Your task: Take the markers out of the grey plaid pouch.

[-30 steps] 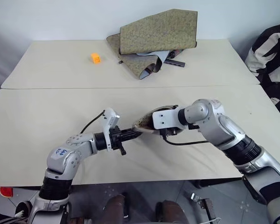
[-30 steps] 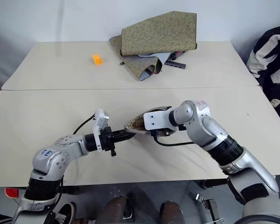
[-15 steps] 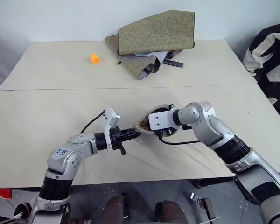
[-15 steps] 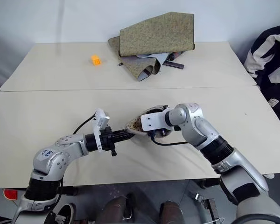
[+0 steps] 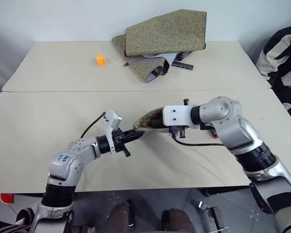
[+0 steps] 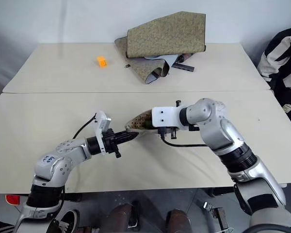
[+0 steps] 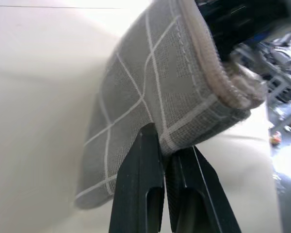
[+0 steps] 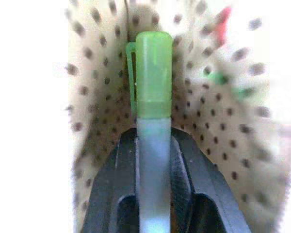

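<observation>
The grey plaid pouch is held off the near table between my two hands, its mouth open and its brown dotted lining showing. My left gripper is shut on the pouch's lower edge, pinching the fabric. My right gripper reaches into the mouth and is shut on the green marker, whose cap with its clip points deeper inside. A small red blur shows against the lining; I cannot tell what it is. In the head view my right hand covers the pouch's opening.
At the back of the far table lies an olive-green folded fabric case with a dark item beside it. A small orange cube sits to its left. Striped black-and-white cloth hangs past the table's right edge.
My right hand has risen and drawn back a little, lifting the pouch's mouth with it. My left gripper has kept its pinch in nearly the same place.
</observation>
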`<state>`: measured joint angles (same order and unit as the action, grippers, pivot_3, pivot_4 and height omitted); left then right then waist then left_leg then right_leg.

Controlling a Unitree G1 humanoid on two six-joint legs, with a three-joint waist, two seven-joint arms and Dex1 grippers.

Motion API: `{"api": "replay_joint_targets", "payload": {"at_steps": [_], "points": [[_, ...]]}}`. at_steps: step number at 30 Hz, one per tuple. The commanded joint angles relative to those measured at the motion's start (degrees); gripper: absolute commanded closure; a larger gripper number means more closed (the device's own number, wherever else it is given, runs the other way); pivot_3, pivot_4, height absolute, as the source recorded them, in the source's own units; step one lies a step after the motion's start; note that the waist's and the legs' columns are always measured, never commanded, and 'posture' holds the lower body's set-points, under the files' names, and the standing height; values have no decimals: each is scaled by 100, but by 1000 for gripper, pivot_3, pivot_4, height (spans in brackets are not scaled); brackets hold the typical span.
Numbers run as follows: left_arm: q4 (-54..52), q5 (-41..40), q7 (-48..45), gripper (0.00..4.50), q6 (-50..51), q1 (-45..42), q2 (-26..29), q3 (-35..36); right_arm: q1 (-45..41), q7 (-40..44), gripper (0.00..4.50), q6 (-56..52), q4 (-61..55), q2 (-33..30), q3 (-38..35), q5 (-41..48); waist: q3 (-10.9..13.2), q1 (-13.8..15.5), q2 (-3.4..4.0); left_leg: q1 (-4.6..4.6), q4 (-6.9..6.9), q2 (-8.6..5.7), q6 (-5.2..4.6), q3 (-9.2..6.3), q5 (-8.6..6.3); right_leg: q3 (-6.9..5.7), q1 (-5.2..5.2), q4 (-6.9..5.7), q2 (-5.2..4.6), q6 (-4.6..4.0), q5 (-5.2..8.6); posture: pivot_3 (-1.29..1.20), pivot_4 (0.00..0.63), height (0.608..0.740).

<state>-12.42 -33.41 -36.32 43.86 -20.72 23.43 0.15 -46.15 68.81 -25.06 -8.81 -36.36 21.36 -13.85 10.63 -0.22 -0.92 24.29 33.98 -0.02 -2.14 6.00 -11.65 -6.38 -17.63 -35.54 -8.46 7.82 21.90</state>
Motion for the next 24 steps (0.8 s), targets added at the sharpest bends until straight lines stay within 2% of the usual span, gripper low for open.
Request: {"api": "replay_joint_targets", "payload": {"at_steps": [1,8,11,14,17,22,24], "points": [[81,95,30,4500,-201,-145,-33,52,43,99,4060,-236,-334,-161,-346,363,1,9,-1,0,0,0,0,1,0,0,0,1,0,0,0,0,150,740],[168,288,12,4500,-344,-159,25,-27,-22,80,4060,-914,-642,-47,-925,1367,2,11,-3,1,-3,0,1,0,-2,-1,-1,2,-3,0,0,0,150,740],[148,318,12,4500,-358,-91,83,36,-214,13,4060,-2026,-1100,357,-1656,2571,3,-9,-4,1,-4,4,1,1,-2,0,-1,3,-4,0,0,0,150,740],[42,229,-8,4500,-278,1,176,165,-507,-243,4060,-2831,-1267,533,-2256,3323,5,0,-3,2,-5,6,1,-6,-2,-3,-1,2,-5,-1,0,0,150,740],[-143,85,-123,4500,-99,140,453,337,-520,-588,4060,-2856,-1027,130,-2389,3229,5,-2,-4,2,-6,6,4,-6,-6,-2,-2,3,-10,-1,0,0,150,740],[-316,-359,-619,4500,154,435,1091,823,-350,-1163,4060,-2172,-154,-668,-2290,2633,8,6,-8,7,-14,2,6,9,-12,7,-18,12,-13,-2,0,0,150,740],[-313,-441,-718,4500,119,513,1194,927,-66,-1548,4060,-1695,455,-995,-1924,1988,8,3,-8,12,-19,3,8,17,-11,8,-33,9,-11,-2,0,0,150,740]]}}
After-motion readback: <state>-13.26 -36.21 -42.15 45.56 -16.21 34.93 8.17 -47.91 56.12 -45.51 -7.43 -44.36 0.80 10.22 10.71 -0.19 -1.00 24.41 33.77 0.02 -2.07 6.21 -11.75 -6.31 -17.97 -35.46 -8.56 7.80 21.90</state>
